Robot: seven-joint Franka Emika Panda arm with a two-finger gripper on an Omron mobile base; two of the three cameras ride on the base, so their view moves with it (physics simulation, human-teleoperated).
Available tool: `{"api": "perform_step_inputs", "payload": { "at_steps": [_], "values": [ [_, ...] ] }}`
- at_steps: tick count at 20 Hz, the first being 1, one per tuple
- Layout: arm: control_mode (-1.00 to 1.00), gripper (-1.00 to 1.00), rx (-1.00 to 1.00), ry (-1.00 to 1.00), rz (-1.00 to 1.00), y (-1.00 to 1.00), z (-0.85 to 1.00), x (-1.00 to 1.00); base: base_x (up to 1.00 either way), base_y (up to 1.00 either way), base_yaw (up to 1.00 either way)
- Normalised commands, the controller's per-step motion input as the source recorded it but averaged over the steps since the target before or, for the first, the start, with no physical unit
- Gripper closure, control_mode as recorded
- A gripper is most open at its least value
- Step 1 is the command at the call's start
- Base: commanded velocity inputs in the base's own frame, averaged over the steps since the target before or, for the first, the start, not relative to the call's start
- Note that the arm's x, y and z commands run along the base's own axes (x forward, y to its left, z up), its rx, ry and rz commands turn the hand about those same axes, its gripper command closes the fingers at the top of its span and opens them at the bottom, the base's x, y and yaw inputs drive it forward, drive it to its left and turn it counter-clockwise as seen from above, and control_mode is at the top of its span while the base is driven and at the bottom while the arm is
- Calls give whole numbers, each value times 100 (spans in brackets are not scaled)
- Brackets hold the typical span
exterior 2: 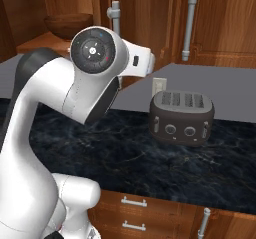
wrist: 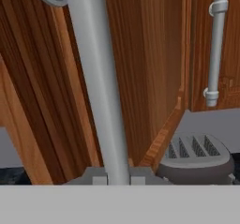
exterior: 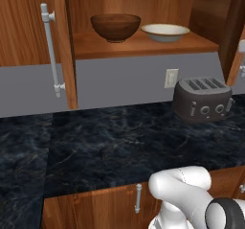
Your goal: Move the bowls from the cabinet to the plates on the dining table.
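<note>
Bowls sit side by side on the shelf (exterior: 143,45) inside the open cabinet (exterior: 28,27): dark wooden bowl (exterior: 115,27) on the left, cream bowl (exterior: 165,32) just right of it, close but apart, both upright. In the right base view the dark bowl shows at upper left, partly behind the arm.

Gripper (wrist: 116,177) is up at the cabinet door on the right side, jaws clenched round the door handle (wrist: 96,78). In the hand view the silver bar runs down between the two fingertips (wrist: 96,176), one on each side, touching it. Door edge (wrist: 164,134) is swung out toward the cam. A 2nd silver handle (wrist: 214,49) hangs on the next closed door, further off.

Toaster (exterior: 203,98), dark grey, 4 slots, stands on the black marble counter (exterior: 110,146) below the shelf and to the right, against the grey backsplash (exterior: 119,79). White wall outlet (exterior: 171,78) is just left of the toaster top. The left cabinet door carries its own long silver handle (exterior: 51,48). Drawers w/ small silver pulls (exterior 2: 133,201) sit under the counter. No plates or dining table in shot.
</note>
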Motion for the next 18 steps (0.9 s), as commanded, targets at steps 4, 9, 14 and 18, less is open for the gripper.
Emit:
{"api": "perform_step_inputs", "payload": {
  "at_steps": [4,9,14,18],
  "values": [
    [-100,-100,0,-1,0,2,0,-11,0,0,0],
    [-100,-100,-2,-5,0,50,0,-70,0,0,0],
    [-100,-100,-2,0,1,95,3,-69,0,0,0],
    [-100,-100,0,1,0,90,17,-62,0,0,0]
  ]
}}
